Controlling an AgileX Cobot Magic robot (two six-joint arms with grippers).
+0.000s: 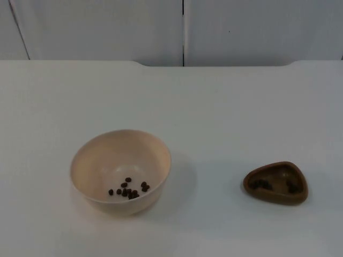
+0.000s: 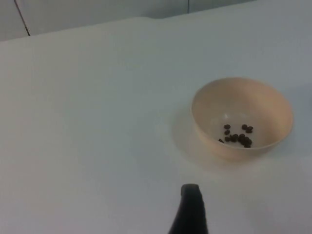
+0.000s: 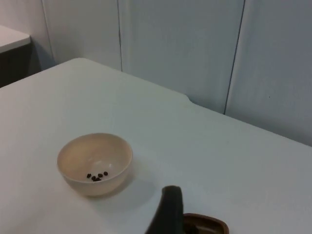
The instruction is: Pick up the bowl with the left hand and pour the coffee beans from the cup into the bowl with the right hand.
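The bowl [image 1: 120,171] holds a few beans [image 1: 128,189], cup [image 1: 276,182] well apart on the tabletop [image 1: 214,107]; neither lifted yet, each tool's grip is empty; the left one must take the bowl's rim.

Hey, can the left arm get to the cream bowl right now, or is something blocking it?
Probably yes. The cream bowl stands upright on bare white table, with nothing between it and the left arm's fingertip. The brown cup sits well apart.

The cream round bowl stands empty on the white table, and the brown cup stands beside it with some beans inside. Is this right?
Not quite: the cream round bowl is not empty. The top view shows dark coffee beans on its bottom. The brown cup does stand beside it on the white table with some beans.
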